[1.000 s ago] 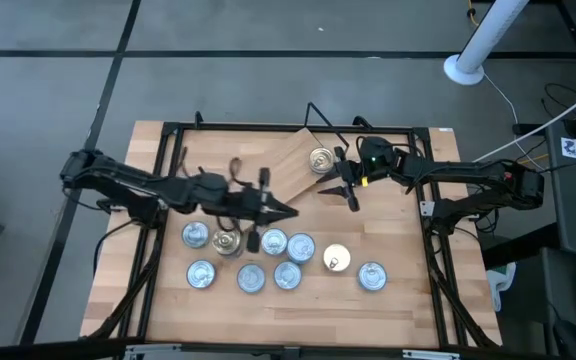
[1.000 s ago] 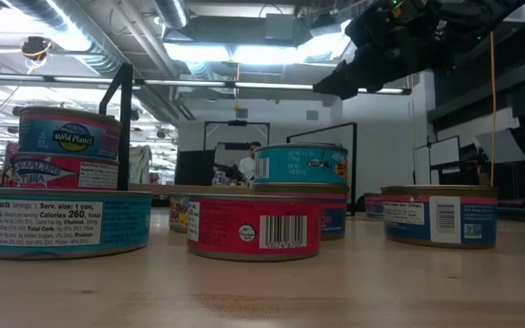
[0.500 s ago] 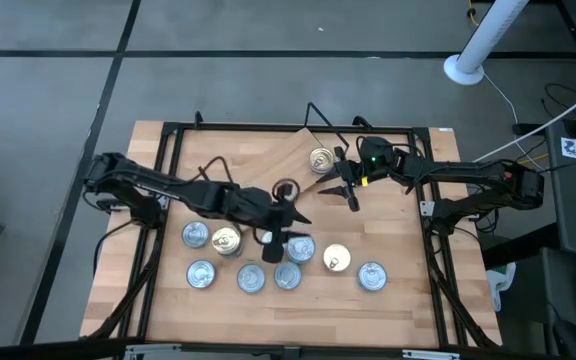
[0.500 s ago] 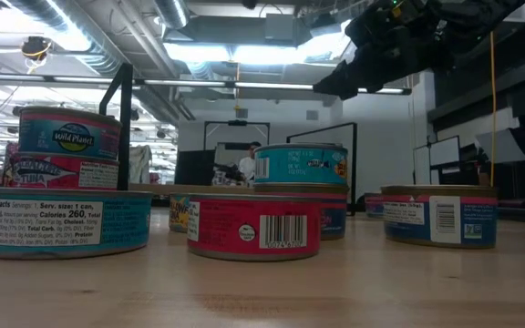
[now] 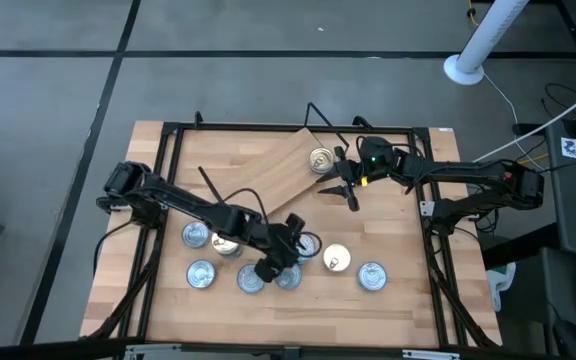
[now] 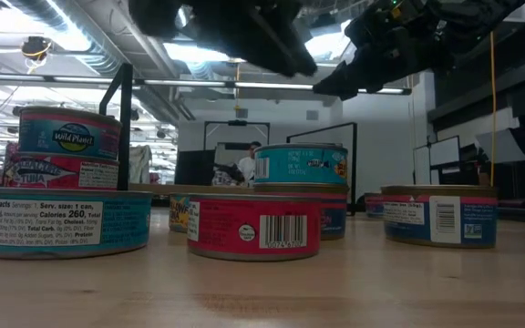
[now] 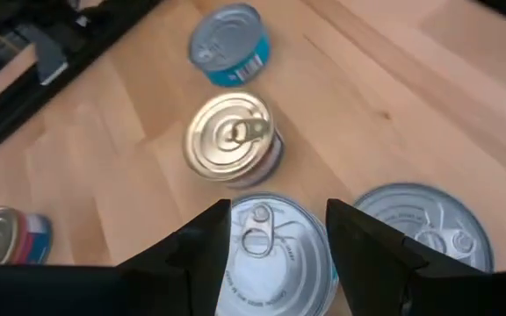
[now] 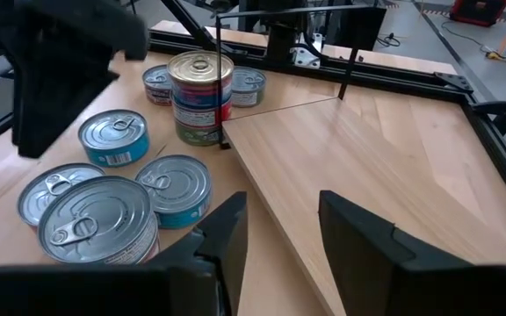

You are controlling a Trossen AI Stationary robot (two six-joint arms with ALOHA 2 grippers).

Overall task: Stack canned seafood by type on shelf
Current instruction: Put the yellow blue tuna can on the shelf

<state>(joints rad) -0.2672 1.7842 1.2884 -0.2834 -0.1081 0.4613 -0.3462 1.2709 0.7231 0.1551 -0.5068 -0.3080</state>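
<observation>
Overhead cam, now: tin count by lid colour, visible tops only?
Silver-lid tins: 6
Gold-lid tins: 3
Total: 9
The left gripper covers part of the cluster, so more tins may be hidden. Tins lower in stacks are not counted.

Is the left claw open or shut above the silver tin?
Open. In the left wrist view the left claw has its two fingers spread apart on both sides of the silver tin.
</observation>
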